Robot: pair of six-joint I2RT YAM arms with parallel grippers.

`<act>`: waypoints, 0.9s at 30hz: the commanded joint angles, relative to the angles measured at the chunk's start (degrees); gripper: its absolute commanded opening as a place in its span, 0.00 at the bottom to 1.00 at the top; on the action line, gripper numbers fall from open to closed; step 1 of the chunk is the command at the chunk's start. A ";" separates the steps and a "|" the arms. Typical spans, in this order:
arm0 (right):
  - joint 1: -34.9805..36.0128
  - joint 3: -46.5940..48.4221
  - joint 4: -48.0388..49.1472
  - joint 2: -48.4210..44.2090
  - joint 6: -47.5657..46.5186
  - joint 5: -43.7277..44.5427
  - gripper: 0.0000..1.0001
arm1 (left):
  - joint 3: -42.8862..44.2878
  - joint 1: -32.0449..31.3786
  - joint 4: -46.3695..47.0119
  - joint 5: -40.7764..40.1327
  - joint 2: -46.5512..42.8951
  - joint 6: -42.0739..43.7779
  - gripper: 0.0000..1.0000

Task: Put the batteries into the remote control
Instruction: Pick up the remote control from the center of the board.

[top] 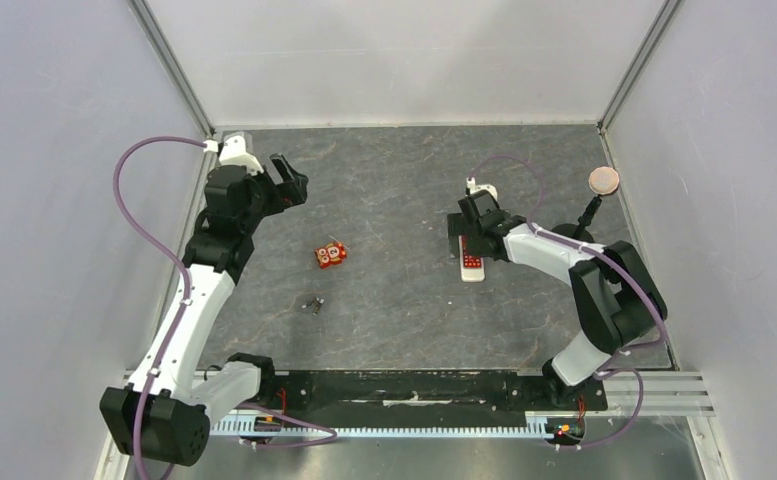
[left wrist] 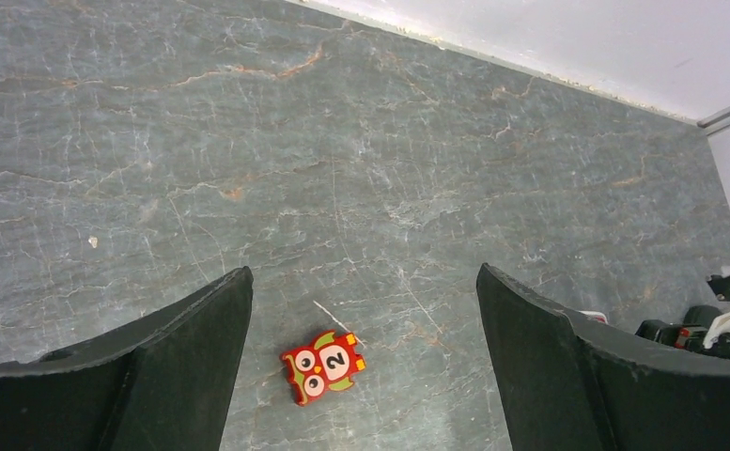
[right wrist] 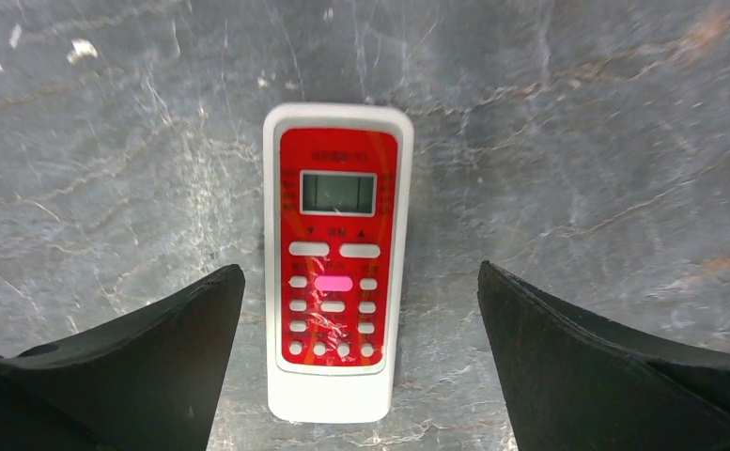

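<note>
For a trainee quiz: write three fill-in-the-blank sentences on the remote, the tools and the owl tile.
The remote control lies with its red face ___.
The right tool points at it, jaws ___.
The red owl tile in front of the left tool shows the number ___.
Missing: up; open; 2.

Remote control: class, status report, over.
Left gripper open, empty. Right gripper open, either side of remote control, not touching. Remote face up on table. Red owl tile well clear.
</note>
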 commanded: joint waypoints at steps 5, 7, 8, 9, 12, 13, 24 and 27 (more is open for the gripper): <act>-0.49 0.36 -2.55 3.61 2.53 -3.27 0.88 | 0.48 0.07 2.90 1.00 0.96 0.99 0.94; -0.64 0.93 -4.42 4.92 3.92 -2.78 0.83 | -0.05 -0.01 3.58 -0.25 0.94 0.74 0.92; -0.75 0.91 -4.66 5.30 4.19 -3.03 0.80 | -0.70 0.07 4.56 -0.72 0.67 0.82 0.91; -0.88 0.82 -4.81 5.46 4.55 -3.52 0.78 | -1.49 0.01 5.88 -0.86 0.31 0.90 0.90; -1.16 0.49 -4.63 5.73 4.92 -4.76 0.67 | -3.27 0.03 8.57 -1.36 -1.12 0.44 0.91; -1.09 0.49 -4.57 5.83 4.91 -5.06 0.61 | -3.30 0.07 8.65 -1.06 -1.18 0.34 0.91; 0.41 6.43 0.25 2.39 -2.48 -34.15 0.25 | -3.17 0.03 8.90 12.25 -0.22 -0.10 0.89; 2.16 10.10 2.65 0.67 -2.57 -47.44 0.23 | -4.56 -0.04 12.24 16.17 -1.42 -1.75 0.89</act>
